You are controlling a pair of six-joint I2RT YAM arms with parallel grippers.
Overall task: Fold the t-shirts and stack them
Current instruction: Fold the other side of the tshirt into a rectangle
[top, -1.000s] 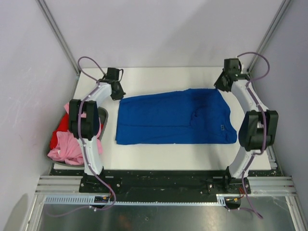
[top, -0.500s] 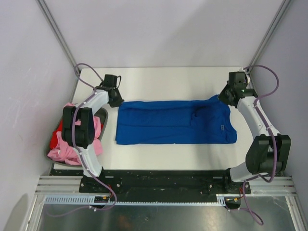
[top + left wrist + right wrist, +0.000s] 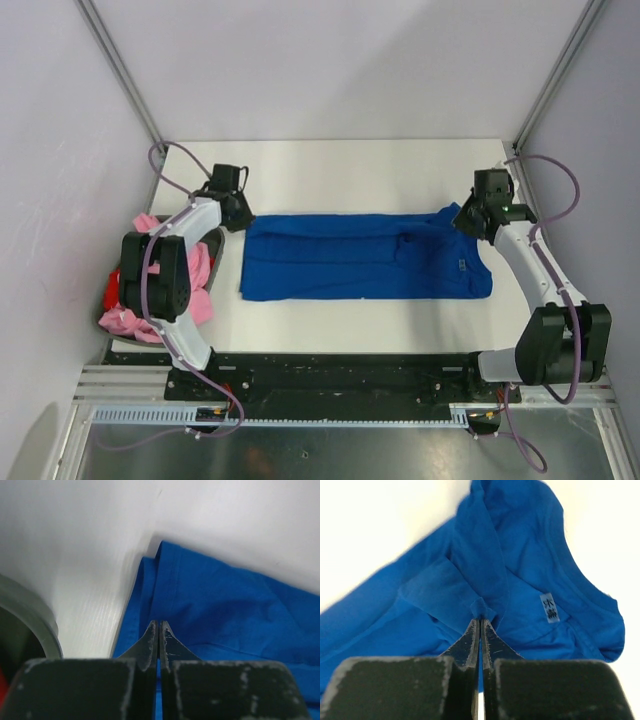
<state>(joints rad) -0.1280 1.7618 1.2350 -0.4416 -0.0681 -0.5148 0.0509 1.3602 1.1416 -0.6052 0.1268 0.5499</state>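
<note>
Top external, Jo: which step's running?
Jo: Looks like the lengthwise fold on the blue tee (image 3: 365, 255). It's lying mid on the table (image 3: 350, 165); pink tee (image 3: 130, 322) & red tee (image 3: 112, 290) are waiting in the bin (image 3: 217, 238) at left.
Kim: Grippers?
Jo: Both clamped tight. Right gripper (image 3: 480, 622) is pinching a cloth nub nr the collar; left gripper (image 3: 159, 626) is prob nipping the far hem corner.
Kim: Orientation?
Jo: Long axis is running L–R; collar's pointing right, hem left.
Kim: Next?
Jo: Guessing they're needing to carry the far edge twd the near edge, evenly, then let go.
</note>
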